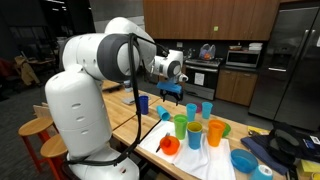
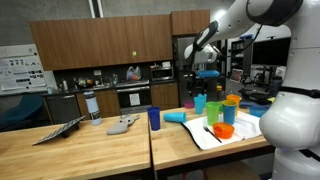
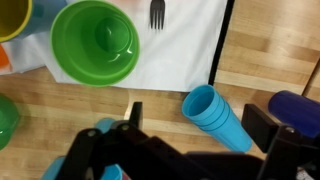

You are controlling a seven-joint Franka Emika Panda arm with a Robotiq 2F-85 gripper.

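In the wrist view my gripper point(image 3: 201, 122) stands open, its two black fingers point(image 3: 270, 124) on either side of a light blue cup stack point(image 3: 216, 118) lying on its side on the wooden table. The jaws hang above the stack without touching it. In both exterior views the gripper point(image 1: 172, 93) point(image 2: 206, 74) hovers well above the table, over the lying blue cups point(image 1: 165, 114) point(image 2: 176, 117). A dark blue cup point(image 3: 300, 108) point(image 2: 154, 118) stands upright just beside them.
A white cloth point(image 3: 190, 40) carries a green cup point(image 3: 95, 40), a black fork point(image 3: 157, 12), a yellow cup point(image 3: 12, 15), an orange bowl point(image 1: 169, 146) and other coloured cups. A blue bowl point(image 1: 243, 160) sits near the table edge. Kitchen cabinets stand behind.
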